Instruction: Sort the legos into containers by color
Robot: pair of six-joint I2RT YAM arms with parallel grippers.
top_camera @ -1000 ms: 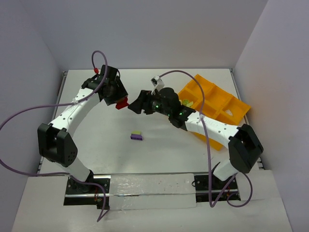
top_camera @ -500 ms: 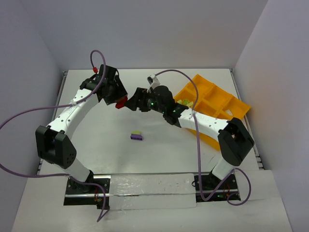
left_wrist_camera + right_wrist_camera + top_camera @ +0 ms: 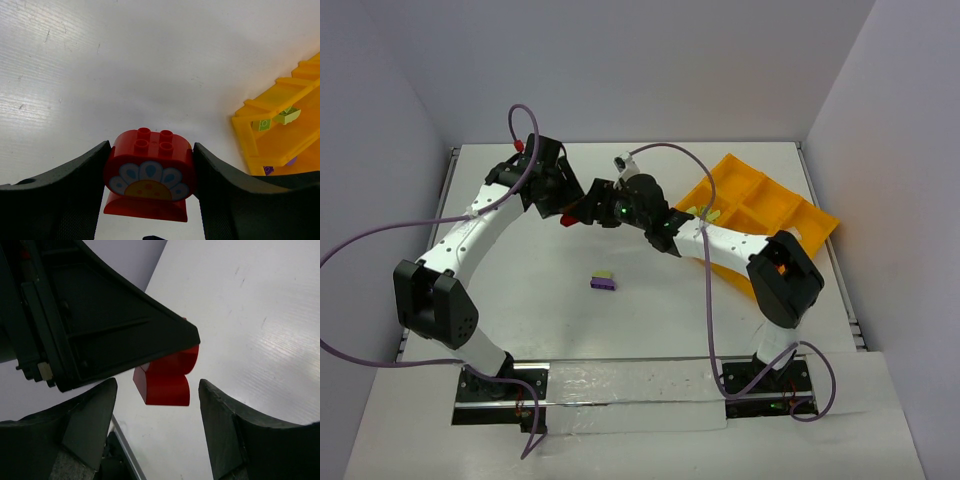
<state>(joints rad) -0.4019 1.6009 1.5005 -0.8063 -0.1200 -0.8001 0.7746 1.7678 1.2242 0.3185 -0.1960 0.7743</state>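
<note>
A red lego [image 3: 149,172] with a flower print hangs above the table, and my left gripper [image 3: 150,150] is shut on its two sides. In the top view this red lego [image 3: 567,214] sits between both grippers at the back left. My right gripper [image 3: 157,387] is open. Its fingers stand either side of the red lego's lower part [image 3: 167,377], with gaps on both sides. A purple and yellow-green clump [image 3: 603,281] lies mid-table. The orange-yellow tray [image 3: 760,200] of containers is at the back right.
In the left wrist view the tray's wall [image 3: 245,135] is at the right, with yellow-green bricks [image 3: 285,116] in one compartment and a purple brick [image 3: 268,170] in the one below. Purple cables arch over both arms. White walls enclose the table.
My right arm has reached left toward the left gripper, so its open jaws now straddle the held red lego. The left arm has barely moved.
</note>
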